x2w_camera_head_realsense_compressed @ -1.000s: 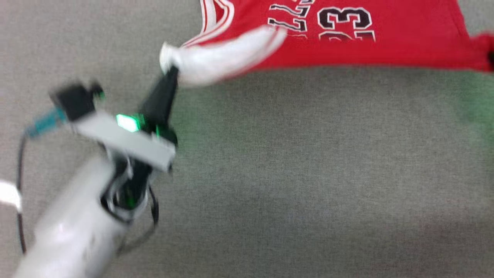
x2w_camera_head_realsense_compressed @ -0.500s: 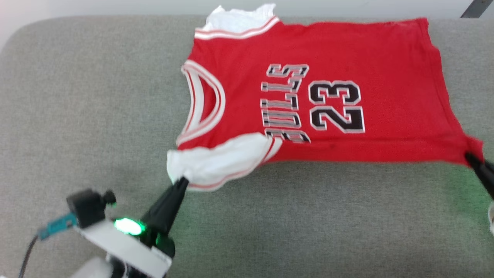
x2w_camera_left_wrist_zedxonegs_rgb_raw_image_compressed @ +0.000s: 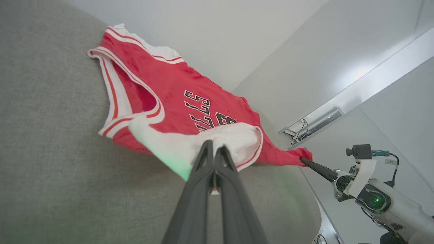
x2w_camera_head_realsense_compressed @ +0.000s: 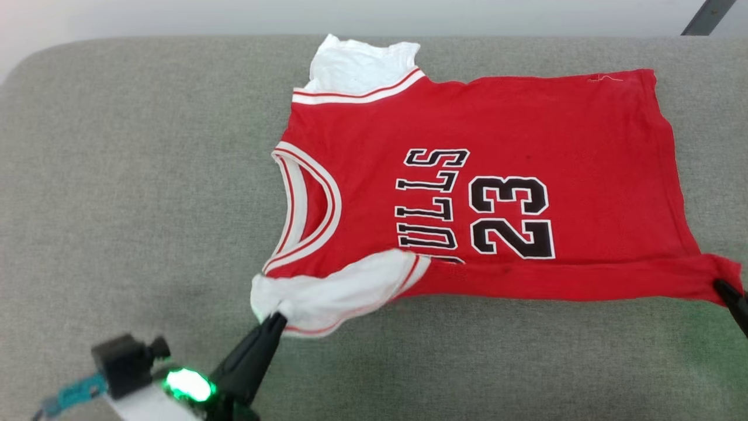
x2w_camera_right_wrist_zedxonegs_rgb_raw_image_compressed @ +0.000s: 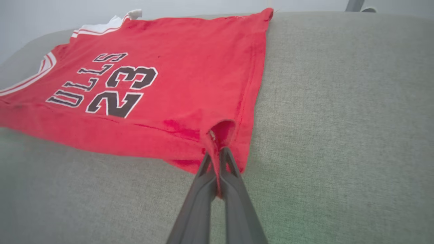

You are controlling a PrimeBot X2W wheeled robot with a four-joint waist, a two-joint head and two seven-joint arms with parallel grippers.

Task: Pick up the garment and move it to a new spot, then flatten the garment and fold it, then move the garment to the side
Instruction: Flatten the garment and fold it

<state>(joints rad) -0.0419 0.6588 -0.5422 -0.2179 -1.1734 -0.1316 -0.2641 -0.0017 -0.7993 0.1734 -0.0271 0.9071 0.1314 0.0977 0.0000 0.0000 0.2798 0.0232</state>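
The garment [x2w_camera_head_realsense_compressed: 508,181], a red T-shirt with white sleeves and black "BULLS 23" lettering, lies spread on the grey cushion [x2w_camera_head_realsense_compressed: 134,175], neckline to the left. My left gripper [x2w_camera_head_realsense_compressed: 276,318] is shut on the near white sleeve [x2w_camera_head_realsense_compressed: 333,292]; in the left wrist view the left gripper [x2w_camera_left_wrist_zedxonegs_rgb_raw_image_compressed: 214,149] pinches that sleeve [x2w_camera_left_wrist_zedxonegs_rgb_raw_image_compressed: 234,139]. At the head view's right edge my right gripper [x2w_camera_head_realsense_compressed: 720,285] is shut on the near hem corner. In the right wrist view the right gripper [x2w_camera_right_wrist_zedxonegs_rgb_raw_image_compressed: 215,153] holds a bunched red hem corner of the garment [x2w_camera_right_wrist_zedxonegs_rgb_raw_image_compressed: 162,78]. The near edge is pulled taut between the two grippers.
A pale wall [x2w_camera_head_realsense_compressed: 175,17] runs behind the cushion's far edge. Bare grey cushion surface [x2w_camera_head_realsense_compressed: 467,362] stretches in front of the shirt and to its left. The right arm [x2w_camera_left_wrist_zedxonegs_rgb_raw_image_compressed: 376,200] shows low at the right of the left wrist view.
The head camera has tilted up, so the whole shirt and the cushion's far edge now show. Both grippers stay shut on the shirt, near edge still stretched between them.
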